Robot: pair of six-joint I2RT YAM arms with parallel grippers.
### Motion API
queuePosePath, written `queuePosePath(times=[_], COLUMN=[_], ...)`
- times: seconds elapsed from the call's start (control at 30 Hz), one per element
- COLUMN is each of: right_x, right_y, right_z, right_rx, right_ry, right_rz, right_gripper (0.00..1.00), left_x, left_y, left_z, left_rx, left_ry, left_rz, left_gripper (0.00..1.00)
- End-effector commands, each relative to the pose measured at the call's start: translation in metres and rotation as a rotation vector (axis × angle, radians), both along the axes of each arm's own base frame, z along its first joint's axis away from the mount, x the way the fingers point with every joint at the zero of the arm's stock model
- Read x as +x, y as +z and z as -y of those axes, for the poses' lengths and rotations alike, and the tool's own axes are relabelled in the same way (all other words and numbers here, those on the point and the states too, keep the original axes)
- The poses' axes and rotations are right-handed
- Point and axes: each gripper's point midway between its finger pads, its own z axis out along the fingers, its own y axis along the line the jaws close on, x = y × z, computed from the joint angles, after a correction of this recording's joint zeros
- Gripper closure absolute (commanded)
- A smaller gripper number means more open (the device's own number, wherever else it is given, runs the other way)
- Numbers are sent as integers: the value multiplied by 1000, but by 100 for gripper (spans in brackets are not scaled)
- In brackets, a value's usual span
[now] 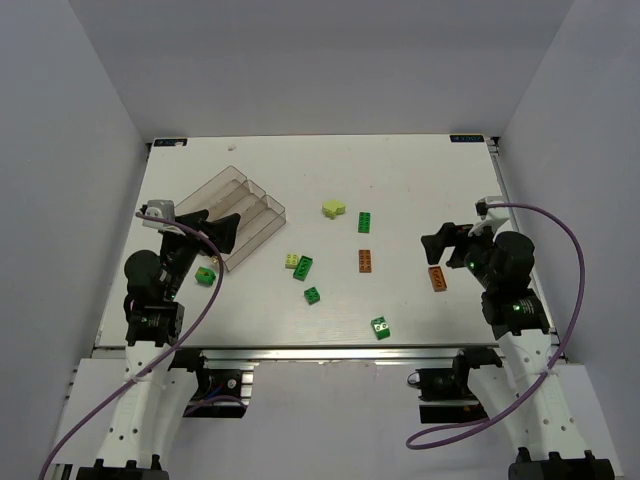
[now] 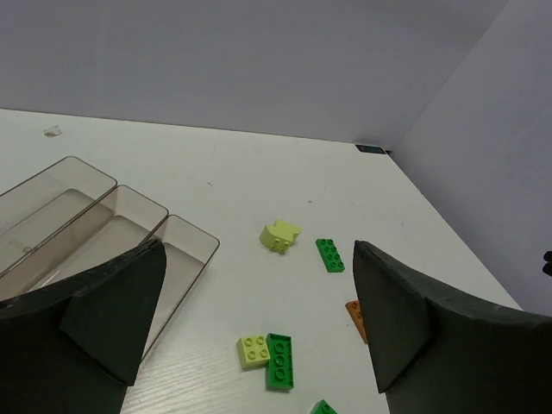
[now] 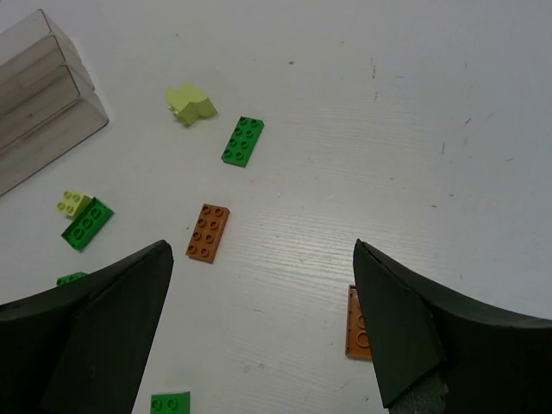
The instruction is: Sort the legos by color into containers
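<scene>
Top external view: a white surface (image 1: 400,170) carries everything. A clear tray (image 1: 250,197) lies slanted at the far left, with ridges splitting it into long compartments. The left end effector (image 1: 222,218) hangs over the tray's near left end. It is released, its jaws spread wide and holding nothing. In the left wrist view one finger (image 2: 103,310) overlaps the nearest compartment. The right end effector (image 3: 260,259) hovers near the right edge, likewise released and bare. An orange brick (image 1: 437,279) lies just beside it, partly hidden behind a finger in the right wrist view.

Every brick lies on the surface, outside the tray. A long green brick (image 1: 366,222) sits mid-surface, with a lime piece (image 1: 334,208) near it on the left. A second orange brick (image 1: 365,261) lies closer to the arms than the long green one. Further left, a lime square (image 1: 292,260) touches a green brick (image 1: 303,267), and a small green brick (image 1: 312,295) lies close by toward the near edge. An eyed brick (image 1: 380,328) sits close to the near edge. A last green brick (image 1: 206,275) rests beside the left arm, just off the tray's near end.
</scene>
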Motion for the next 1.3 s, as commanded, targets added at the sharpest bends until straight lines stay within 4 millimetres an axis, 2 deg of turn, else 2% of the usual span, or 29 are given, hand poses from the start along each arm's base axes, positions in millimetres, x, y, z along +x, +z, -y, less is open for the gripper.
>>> queuePosePath(times=[0.0, 0.07, 0.1, 0.17, 0.2, 0.27, 0.33, 0.37, 0.43, 0.47, 0.5, 0.57, 0.6, 0.63, 0.67, 0.7, 0.73, 0.8, 0.9, 0.97, 1.07, 1.2, 1.23, 1.27], right_x=[-2, -14, -34, -58, -76, -85, -93, -91, -86, -83, -74, -57, -53, -49, -55, -47, -45, -43, -43, -47, -60, -61, -60, -59], right_y=[9, 5, 2, -5, -5, -3, -4, 4, 10, 23, 25, 14, 10, -4, -12, -25, -28, -32, -24, -24, -32, -32, -32, -32], right_z=[-10, -26, -48, -65, -77, -82, -88, -91, -96, -100, -99, -104, -107, -110, -118, -110, -108, -105, -103, -103, -107, -105, -105, -104], right_rx=[3, -72, -77, -197, -184, -176, -181, -175, -141, -150, -161, -157, -152, -150, -185, -252, -282, -328, -364, -405, -428, -456, -469, -474], right_ry=[64, 220, 401, 641, 764, 822, 903, 903, 913, 919, 882, 846, 840, 840, 876, 809, 788, 768, 757, 787, 873, 874, 871, 864], right_rz=[45, 87, 104, 216, 245, 275, 302, 321, 292, 313, 289, 200, 181, 133, 125, 89, 105, 134, 174, 206, 245, 260, 263, 259], right_gripper=[10, 10, 10, 10, 11, 11, 11, 11, 11, 15, 32, 59, 75, 73, 67, 50, 42, 34, 24, 23, 30, 33, 33, 33], left_x=[-4, -4, -4, -4, -4, -4, -3, -3, -1, 0, 2, 7, 9, 12, 16, 17, 19, 25, 31, 34, 38, 39, 38, 38], left_y=[10, 9, 9, 9, 9, 9, 8, 8, 5, 3, -2, -7, -15, -20, -26, -41, -46, -54, -73, -83, -100, -124, -134, -134], left_z=[2, 2, 3, 4, 5, 6, 7, 8, 10, 10, 9, 6, 5, 3, -5, -10, -15, -28, -41, -48, -55, -60, -70, -70], left_rx=[-5, -5, -9, -11, -13, -19, -24, -23, -25, -24, -25, -23, -20, -14, -16, -13, 2, 17, 27, 36, 47, 82, 108, 109], left_ry=[-13, -17, -21, -28, -31, -38, -44, -54, -62, -62, -57, -38, -31, -20, 31, 65, 92, 168, 248, 288, 329, 402, 470, 471], left_rz=[23, 23, 23, 21, 22, 21, 17, 17, 0, -11, -32, -62, -96, -120, -145, -211, -237, -292, -376, -427, -497, -600, -640, -640], left_gripper=[2, 2, 3, 5, 6, 11, 24, 32, 57, 81, 88, 94, 92, 84, 63, 55, 49, 43, 38, 37, 32, 31, 30, 30])
